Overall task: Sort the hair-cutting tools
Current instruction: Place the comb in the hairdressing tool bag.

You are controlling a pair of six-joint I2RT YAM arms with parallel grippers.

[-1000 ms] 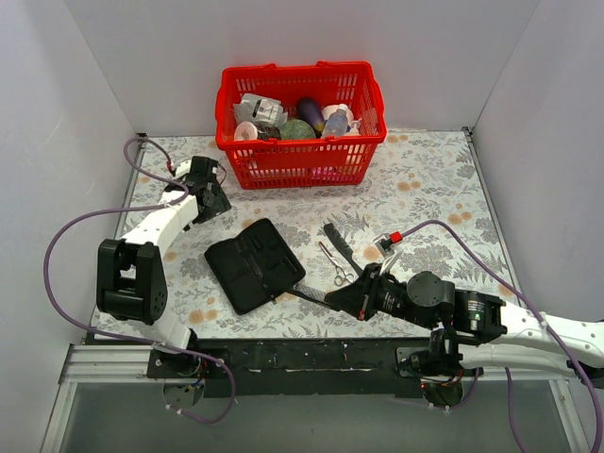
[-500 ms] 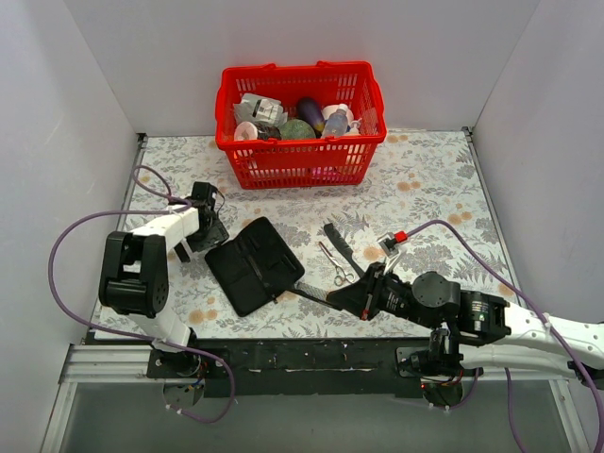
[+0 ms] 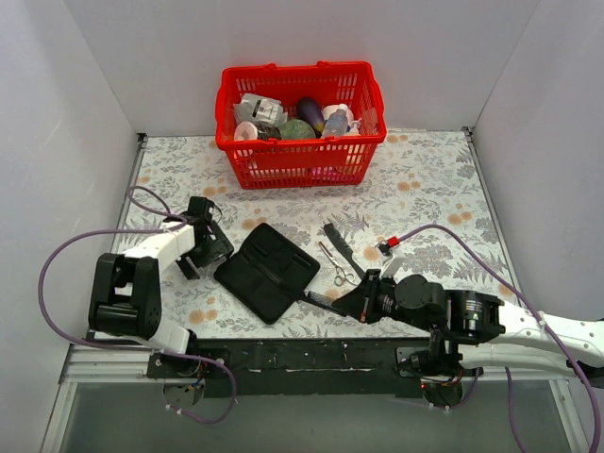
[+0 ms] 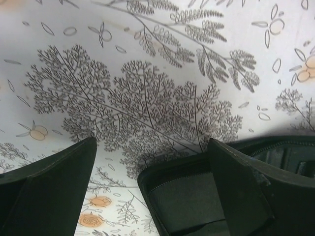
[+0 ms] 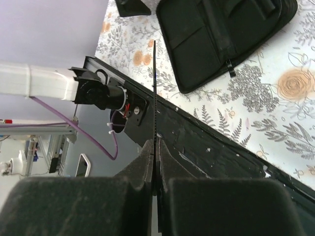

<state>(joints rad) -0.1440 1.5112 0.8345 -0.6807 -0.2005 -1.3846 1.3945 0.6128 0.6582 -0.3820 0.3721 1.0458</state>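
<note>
The silver scissors lie on the floral table, right of the black folding case. My right gripper is shut on the narrow black comb, which points left toward the case's near right corner. In the right wrist view the comb is edge-on between the closed fingers, held above the table's front rail. My left gripper is open at the case's left corner. In the left wrist view that corner lies between the spread fingers.
A red basket of bottles and packets stands at the back centre. A black strip lies just behind the scissors. The black front rail runs along the near edge. White walls enclose left, right and back.
My left gripper came down and right to the case's left corner. The case slid right and turned. My right gripper with the comb shifted slightly right.
</note>
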